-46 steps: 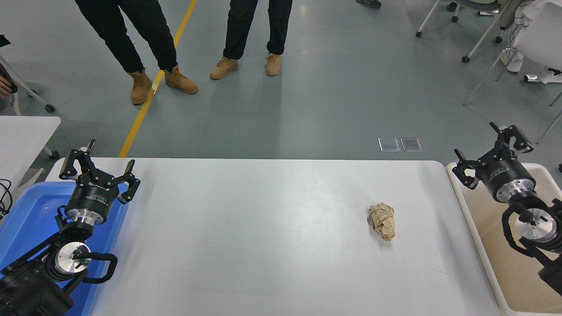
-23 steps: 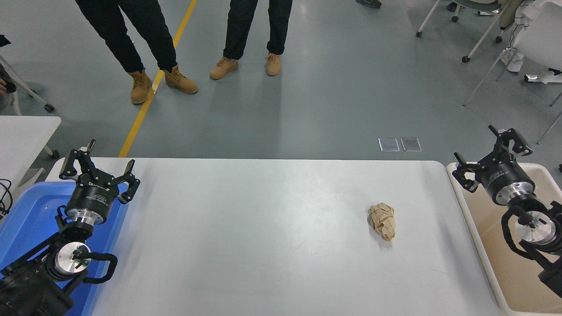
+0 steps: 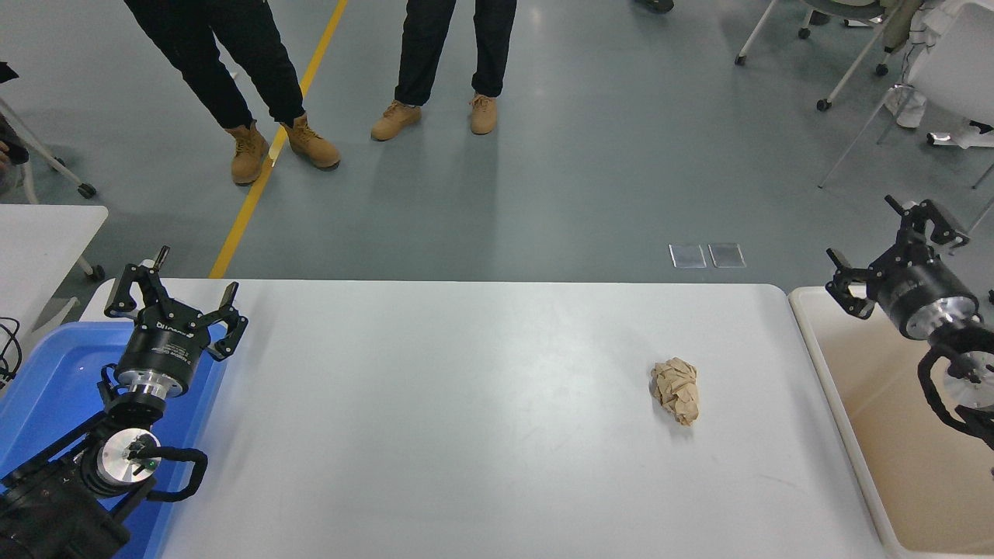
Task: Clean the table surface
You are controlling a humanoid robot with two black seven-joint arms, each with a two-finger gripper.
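Observation:
The table surface (image 3: pixel 466 419) is a wide white top filling the lower half of the head view. A crumpled ball of brown paper (image 3: pixel 675 390) lies on its right part. My right gripper (image 3: pixel 893 248) hangs open and empty above the far end of the beige bin, well to the right of the paper and apart from it. My left gripper (image 3: pixel 175 289) stands open and empty at the table's far left corner, over the blue bin.
A blue bin (image 3: pixel 46 388) sits at the table's left end and a beige bin (image 3: pixel 908 435) at its right end. Two people in tan boots (image 3: pixel 314 144) stand beyond the far edge. A smaller white table (image 3: pixel 39 233) is at left, wheeled chairs at upper right.
My right gripper has moved right and a little up, away from the table's edge. The left arm has not moved. One person has shifted a foot.

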